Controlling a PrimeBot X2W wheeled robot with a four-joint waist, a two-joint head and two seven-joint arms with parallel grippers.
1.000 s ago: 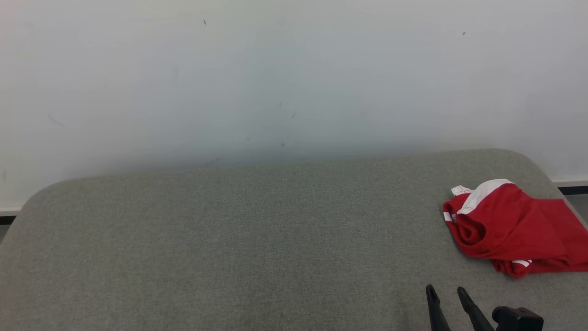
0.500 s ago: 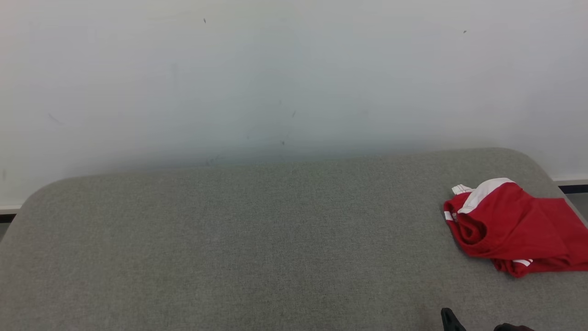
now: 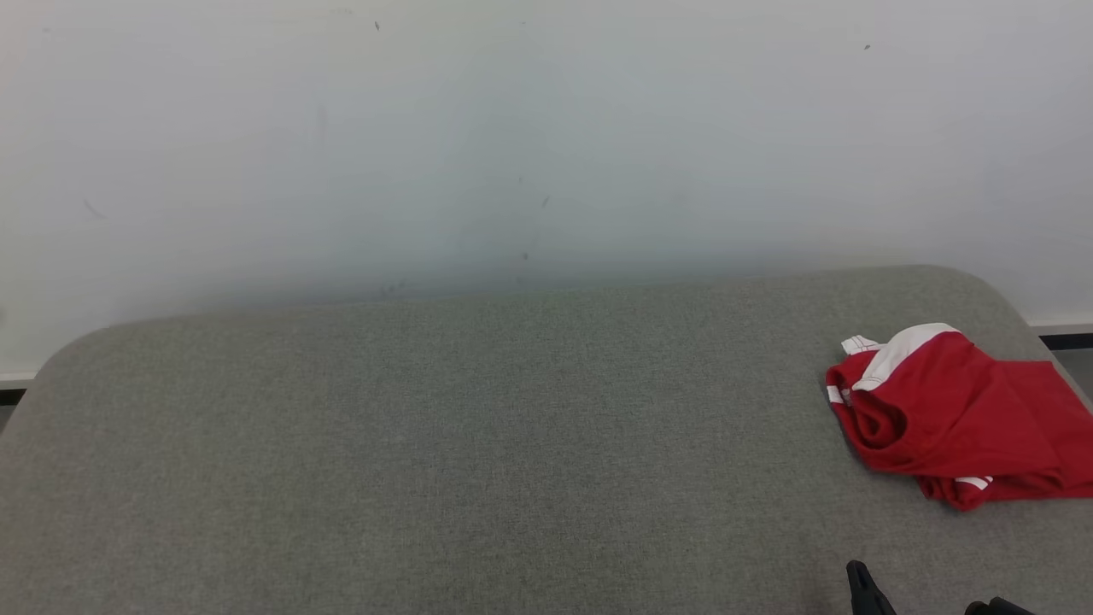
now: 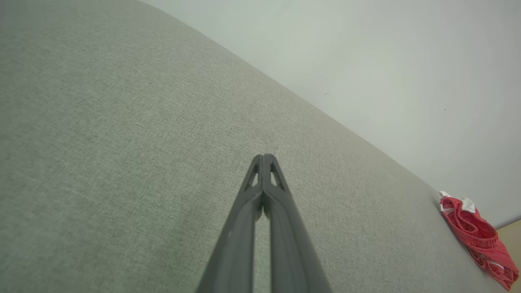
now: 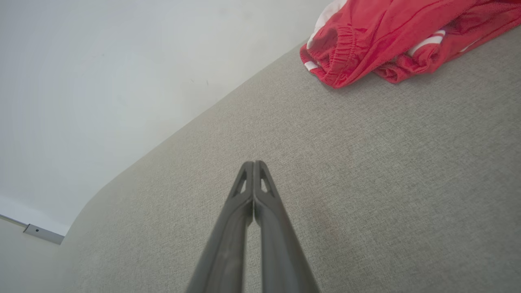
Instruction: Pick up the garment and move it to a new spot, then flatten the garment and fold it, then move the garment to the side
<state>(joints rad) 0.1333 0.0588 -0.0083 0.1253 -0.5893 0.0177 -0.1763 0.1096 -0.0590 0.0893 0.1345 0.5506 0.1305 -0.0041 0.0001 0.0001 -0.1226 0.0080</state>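
Grey woven fabric is seen covering the worktop [image 3: 427,444]. Two claws are counted, the left claw [image 4: 263,158] and right claw [image 5: 253,165], each pressed closed and empty. One red garment [image 3: 956,418] is bunched by the far right corner, before a pale wall [image 3: 512,128].

We saw a wide grey fabric surface [image 3: 478,444] with rounded far corners, spanning left to right. Behind it stood a pale wall [image 3: 512,128] flecked with small dark marks [image 3: 525,255], with a dark skirting strip [image 3: 1063,341] at far right.
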